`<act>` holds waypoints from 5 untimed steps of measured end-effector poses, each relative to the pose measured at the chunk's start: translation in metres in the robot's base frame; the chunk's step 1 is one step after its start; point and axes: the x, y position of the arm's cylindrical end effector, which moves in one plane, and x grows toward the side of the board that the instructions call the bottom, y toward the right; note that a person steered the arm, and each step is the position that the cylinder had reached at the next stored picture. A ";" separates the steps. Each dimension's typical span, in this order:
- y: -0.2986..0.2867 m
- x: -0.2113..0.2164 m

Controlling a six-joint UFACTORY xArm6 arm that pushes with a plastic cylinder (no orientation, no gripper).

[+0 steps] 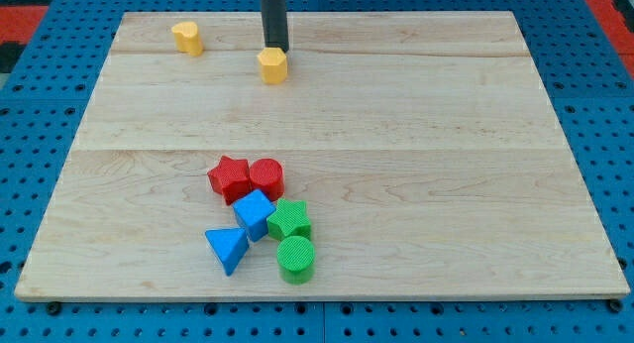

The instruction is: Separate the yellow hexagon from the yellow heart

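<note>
- Nearest, toward the view's bottom of the pale wooden surface (446, 184): green cylinder (295, 259), blue triangular block (228, 249), blue cube (254, 214), green star (289, 220), red star (229, 177), red cylinder (265, 175), all clustered
- Farther: yellow hexagon (272, 64), my tip (274, 48) touching its far side; the rod carries no hand
- Yellow heart (186, 37) lies well apart, toward the view's left
- Rod's upper part cut off at the view's top

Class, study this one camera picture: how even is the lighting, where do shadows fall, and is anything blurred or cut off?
Camera view: lighting soft and even on the wooden board, without harsh glare; the blocks cast only faint shadows; focus is sharp, ridges showing on the green cylinder; the rod is cropped at the view's top, my tip just behind the yellow hexagon.
</note>
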 end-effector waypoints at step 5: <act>-0.027 0.038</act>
